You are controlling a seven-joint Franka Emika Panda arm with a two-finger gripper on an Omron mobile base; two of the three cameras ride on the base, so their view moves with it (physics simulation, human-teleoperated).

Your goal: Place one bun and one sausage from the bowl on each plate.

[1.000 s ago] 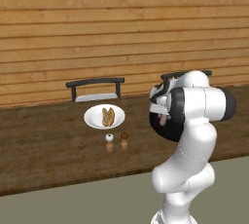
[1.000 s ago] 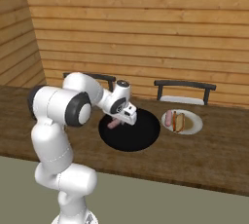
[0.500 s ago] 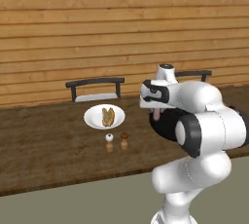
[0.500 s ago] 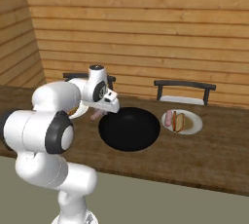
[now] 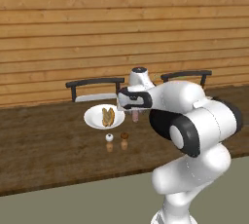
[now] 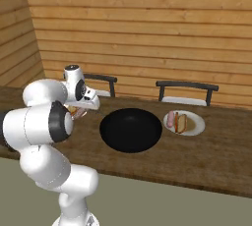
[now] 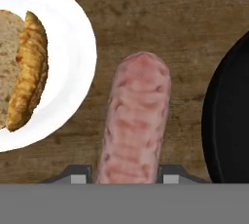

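Observation:
My gripper (image 7: 125, 175) is shut on a pinkish sausage (image 7: 136, 125), which hangs over bare wood between a white plate (image 7: 73, 47) and the black bowl (image 7: 228, 116). That plate holds a golden bun (image 7: 29, 77). In the left base view the gripper (image 5: 134, 113) hovers with the sausage (image 5: 134, 118) just right of the plate (image 5: 93, 117) and its bun (image 5: 108, 116). In the right base view the bowl (image 6: 131, 129) sits mid-counter. Right of it, a second plate (image 6: 193, 127) carries a sausage (image 6: 170, 118) and a bun (image 6: 181, 122).
A white shaker (image 5: 110, 138) and a brown shaker (image 5: 124, 136) stand on the wooden counter (image 5: 48, 145) just in front of the left plate. Two dark chairs (image 6: 187, 86) stand behind the counter against the plank wall.
The arm has swung from above the bowl leftward toward the plate with the bun, carrying the sausage with it. Nothing on the plates has moved.

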